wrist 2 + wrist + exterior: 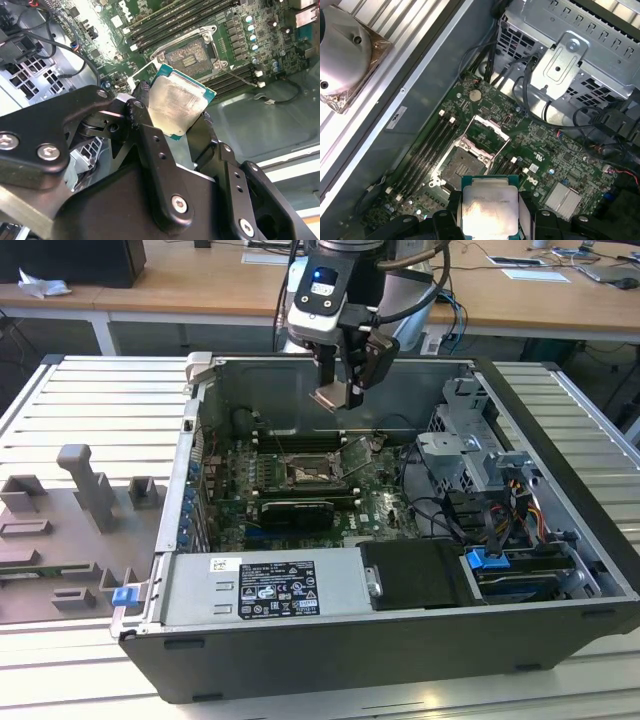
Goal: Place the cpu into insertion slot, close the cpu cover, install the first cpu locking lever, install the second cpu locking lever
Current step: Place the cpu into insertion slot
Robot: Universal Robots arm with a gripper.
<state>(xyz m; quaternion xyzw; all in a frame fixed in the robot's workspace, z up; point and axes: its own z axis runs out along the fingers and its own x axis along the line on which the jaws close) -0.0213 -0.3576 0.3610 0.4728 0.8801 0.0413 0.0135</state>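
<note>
My gripper is shut on the cpu, a thin silvery square chip with a green edge, and holds it in the air above the open computer case. The chip sits between both black fingers in both wrist views, cpu and cpu. Below it the insertion slot lies bare on the green motherboard, also seen as insertion slot and insertion slot. The cpu cover stands flipped open beside the socket, cpu cover. A thin locking lever sticks out, unlatched.
Long black memory slots flank the socket. A black expansion card lies nearer the front, with the power supply before it. A metal drive cage and cables fill the exterior view's right. Grey fixtures stand outside the case.
</note>
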